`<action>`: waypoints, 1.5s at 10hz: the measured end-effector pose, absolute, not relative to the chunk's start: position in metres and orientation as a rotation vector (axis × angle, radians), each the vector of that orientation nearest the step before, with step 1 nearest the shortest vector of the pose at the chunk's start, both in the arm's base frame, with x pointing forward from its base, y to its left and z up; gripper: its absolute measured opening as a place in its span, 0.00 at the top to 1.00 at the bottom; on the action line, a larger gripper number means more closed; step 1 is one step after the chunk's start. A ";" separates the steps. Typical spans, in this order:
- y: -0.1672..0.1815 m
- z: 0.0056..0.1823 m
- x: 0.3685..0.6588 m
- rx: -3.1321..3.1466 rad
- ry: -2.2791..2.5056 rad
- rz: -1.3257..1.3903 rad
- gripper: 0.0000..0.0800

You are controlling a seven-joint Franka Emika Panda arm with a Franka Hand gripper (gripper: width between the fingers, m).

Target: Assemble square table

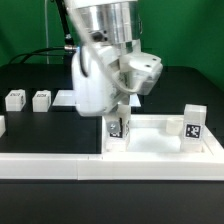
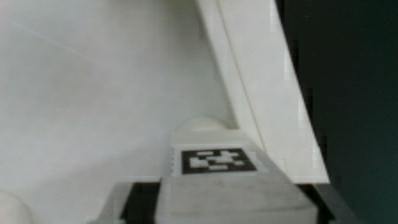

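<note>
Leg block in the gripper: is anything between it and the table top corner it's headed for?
Nothing visible. The leg block sits in the gripper right at the table top corner, beside its raised rim, with bare white surface around it. A second leg stands apart at the exterior view's right. The socket itself is hidden.

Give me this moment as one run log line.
gripper: shut on leg | leg: upright in table top, by rim | loose legs: two

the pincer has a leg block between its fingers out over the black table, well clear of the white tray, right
Not quite: the pincer does have the leg block, but it is over the white tray, close beside its rim, as the wrist view shows.
</note>
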State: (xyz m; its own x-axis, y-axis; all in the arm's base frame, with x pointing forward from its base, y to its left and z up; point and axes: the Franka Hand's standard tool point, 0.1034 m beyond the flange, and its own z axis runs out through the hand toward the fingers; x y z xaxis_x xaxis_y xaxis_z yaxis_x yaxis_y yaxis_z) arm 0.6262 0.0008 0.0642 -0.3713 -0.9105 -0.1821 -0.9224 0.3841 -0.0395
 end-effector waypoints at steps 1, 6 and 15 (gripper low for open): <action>0.002 0.064 0.626 -1.612 2.492 0.106 0.64; 0.009 0.066 0.624 -2.185 2.003 0.060 0.21; 0.014 0.062 0.622 -2.958 0.846 -0.059 0.32</action>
